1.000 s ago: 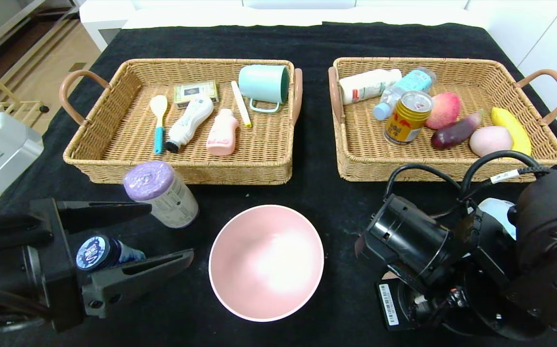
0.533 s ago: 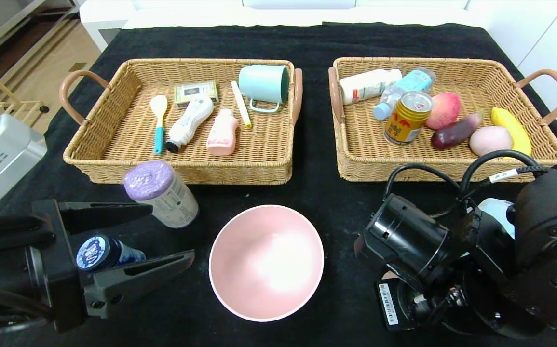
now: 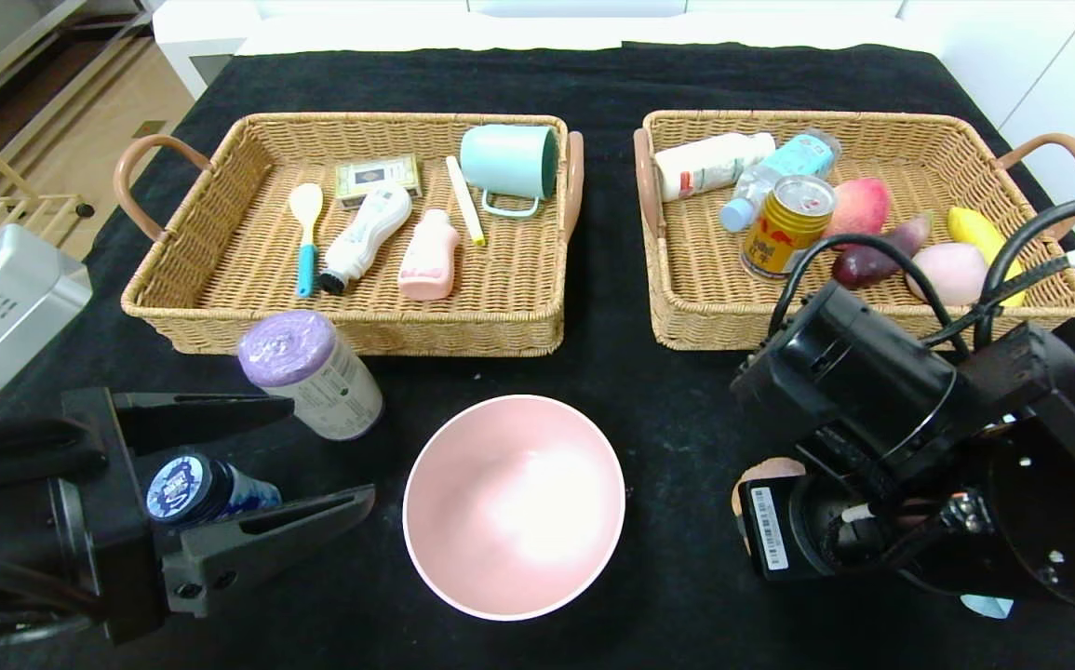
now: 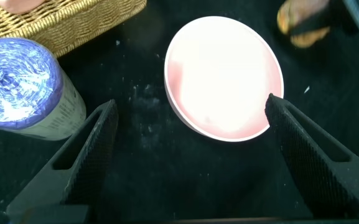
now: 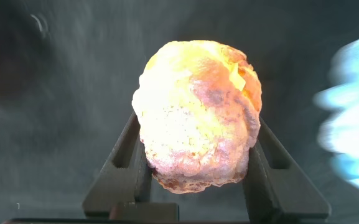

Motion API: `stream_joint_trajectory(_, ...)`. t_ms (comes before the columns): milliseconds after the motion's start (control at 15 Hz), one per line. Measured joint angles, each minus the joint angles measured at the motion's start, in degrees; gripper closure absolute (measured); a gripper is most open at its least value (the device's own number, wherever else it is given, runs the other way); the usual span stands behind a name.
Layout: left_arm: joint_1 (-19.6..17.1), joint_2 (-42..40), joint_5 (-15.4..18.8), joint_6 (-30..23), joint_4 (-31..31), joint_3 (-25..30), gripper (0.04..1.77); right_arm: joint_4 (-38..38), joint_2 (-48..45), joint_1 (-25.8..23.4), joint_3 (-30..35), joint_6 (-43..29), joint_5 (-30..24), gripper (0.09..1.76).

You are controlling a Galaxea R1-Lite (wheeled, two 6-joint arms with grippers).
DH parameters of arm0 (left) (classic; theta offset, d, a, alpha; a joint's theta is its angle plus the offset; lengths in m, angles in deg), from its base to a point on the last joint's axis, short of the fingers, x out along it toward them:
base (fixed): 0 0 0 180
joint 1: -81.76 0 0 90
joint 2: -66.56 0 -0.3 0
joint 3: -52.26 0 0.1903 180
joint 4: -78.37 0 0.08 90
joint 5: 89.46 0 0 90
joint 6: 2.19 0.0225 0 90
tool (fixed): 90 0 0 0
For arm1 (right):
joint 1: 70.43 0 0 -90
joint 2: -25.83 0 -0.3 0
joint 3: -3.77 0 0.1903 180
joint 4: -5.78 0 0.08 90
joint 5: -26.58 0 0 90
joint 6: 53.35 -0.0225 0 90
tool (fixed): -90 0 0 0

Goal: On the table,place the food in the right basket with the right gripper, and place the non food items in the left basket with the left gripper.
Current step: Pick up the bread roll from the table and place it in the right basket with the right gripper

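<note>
Currently I am holding the round orange-brown bun (image 5: 196, 115) clamped between the fingers of the right end effector (image 5: 198, 168), low over the black-draped worktop (image 3: 667, 409) just before the right wicker basket (image 3: 1040, 302). To finish well, I am planning to clear the near rim before releasing, aiming for bare weave beside the gold-and-red can (image 3: 786, 228). The left end effector (image 3: 314, 451) is waiting with fingers wide apart near the purple-capped white canister (image 3: 312, 374). The can's lettering is not readable.

left gripper (image 3: 314, 456) low at near left, fingers spread wide, hovering. right gripper (image 5: 195, 165) at near right, fingers clamped on the bun (image 5: 195, 115).
</note>
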Motion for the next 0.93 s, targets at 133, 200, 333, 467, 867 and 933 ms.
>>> stream_joint_trajectory(133, 0.0, 0.2, 0.0, 0.0, 0.0, 0.1, 0.09, 0.0, -0.9, -0.4, -2.6, 2.7, 3.1, 0.99)
stream_joint_trajectory(200, 0.0, 0.2, 0.0, 0.0, 0.0, 0.1, 0.09, -0.1, -1.2, -0.9, -3.7, 4.4, 3.4, 0.99)
stream_joint_trajectory(333, 0.0, 0.3, 0.0, 0.0, 0.0, 0.1, 0.09, -0.1, -1.6, -2.3, -6.1, 7.7, 3.6, 0.99)
stream_joint_trajectory(467, 0.0, 0.3, 0.0, 0.0, 0.0, 0.1, 0.09, 0.1, -1.8, -4.8, -8.4, 11.6, 3.7, 0.99)
stream_joint_trajectory(867, 0.1, 0.3, 0.0, 0.1, 0.0, 0.2, 0.09, 0.6, -0.9, -12.4, -20.0, 18.6, 3.3, 0.99)
stream_joint_trajectory(933, 0.1, 0.3, 0.0, 0.2, 0.0, 0.2, 0.09, 1.1, -0.3, -13.5, -21.5, 19.5, 2.8, 0.99)
